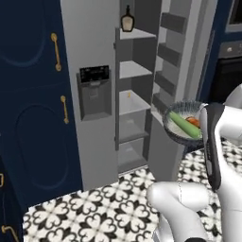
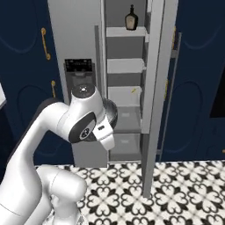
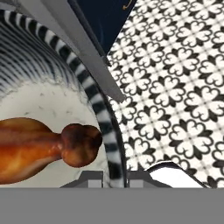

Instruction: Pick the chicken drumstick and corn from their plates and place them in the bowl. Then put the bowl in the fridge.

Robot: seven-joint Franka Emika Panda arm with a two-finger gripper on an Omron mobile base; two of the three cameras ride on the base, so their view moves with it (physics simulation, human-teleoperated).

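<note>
Fridge (image 1: 97, 56) stands open ahead and left of the end effector (image 3: 114, 177), its shelves facing the bowl (image 1: 182, 124), which the end effector grips by the rim, corn (image 1: 184, 125) and chicken drumstick (image 3: 41, 146) inside.

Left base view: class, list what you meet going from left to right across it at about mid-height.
Navy cabinet with brass handles → fridge door with dark dispenser panel → open fridge shelves → bowl holding the corn → white robot arm.
</note>
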